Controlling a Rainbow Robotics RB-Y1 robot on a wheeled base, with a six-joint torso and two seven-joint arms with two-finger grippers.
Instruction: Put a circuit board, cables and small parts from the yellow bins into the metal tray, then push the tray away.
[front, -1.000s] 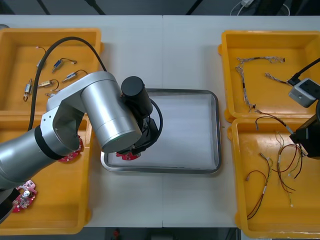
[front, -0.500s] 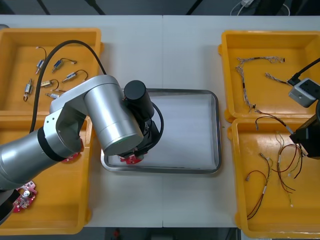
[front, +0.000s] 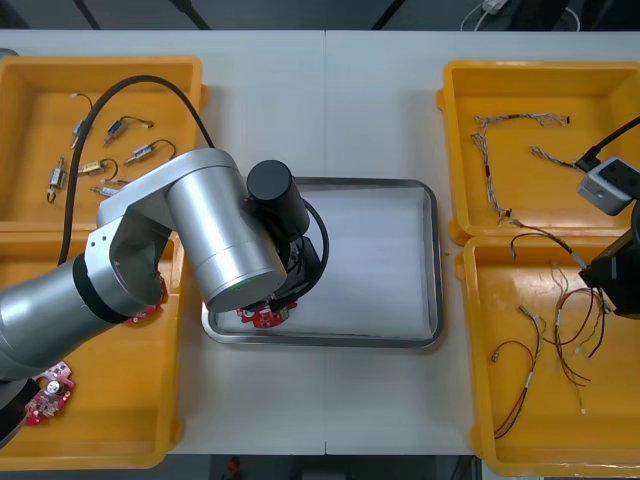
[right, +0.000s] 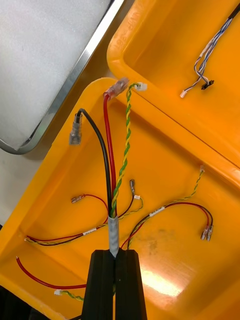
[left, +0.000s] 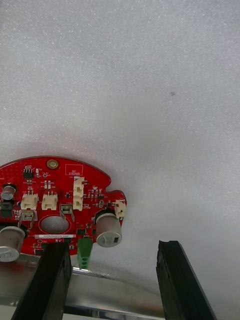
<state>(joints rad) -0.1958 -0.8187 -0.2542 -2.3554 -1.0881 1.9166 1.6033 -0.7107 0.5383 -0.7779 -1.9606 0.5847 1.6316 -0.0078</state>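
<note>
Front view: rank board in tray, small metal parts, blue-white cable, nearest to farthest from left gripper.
1. Circuit board: in the metal tray's near left corner, right at the open left gripper.
2. Small metal parts: far left bin.
3. Blue and white cable: far right bin, across the tray.
Right gripper is shut on a cable bundle over the near right bin.

A: How is the left arm (front: 205, 235) finished?
B: Silver, rounded shells are seen, ringed by a black band (front: 87, 292), with a black cable (front: 140, 79) attached.
A: And its fingers (left: 52, 280)?
B: Black, blocky bars are shown.
</note>
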